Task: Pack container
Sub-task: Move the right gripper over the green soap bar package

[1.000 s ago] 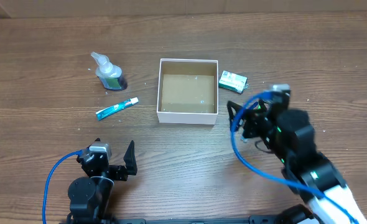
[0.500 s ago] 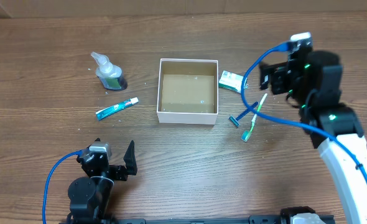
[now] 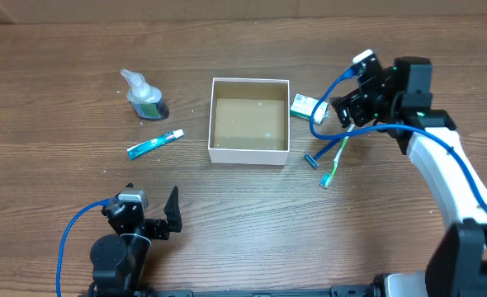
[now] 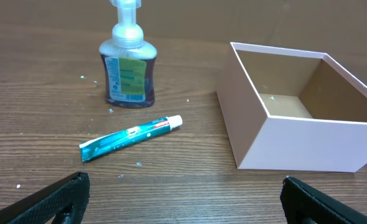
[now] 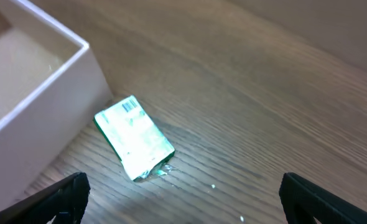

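The container [image 3: 249,154], a square white-walled box with a brown floor, stands open at the table's middle with nothing in it; it also shows in the left wrist view [image 4: 295,144] and the right wrist view [image 5: 43,121]. My right gripper [image 3: 337,110] hangs open just right of a small green-and-white packet [image 3: 307,106], which lies ahead of the jaws [image 5: 134,137] beside the container's corner. My left gripper [image 3: 159,218] rests open near the front edge, nothing between its fingers [image 4: 68,191].
A clear pump bottle [image 3: 145,97] and a blue toothpaste tube [image 3: 155,143] lie left of the container. A blue razor [image 3: 311,159] and a green toothbrush [image 3: 334,163] lie at its right front corner, under the right arm's blue cable.
The right arm swung from the front right to the far right, uncovering the razor and toothbrush, then turned its gripper toward the packet. The left arm stayed still.
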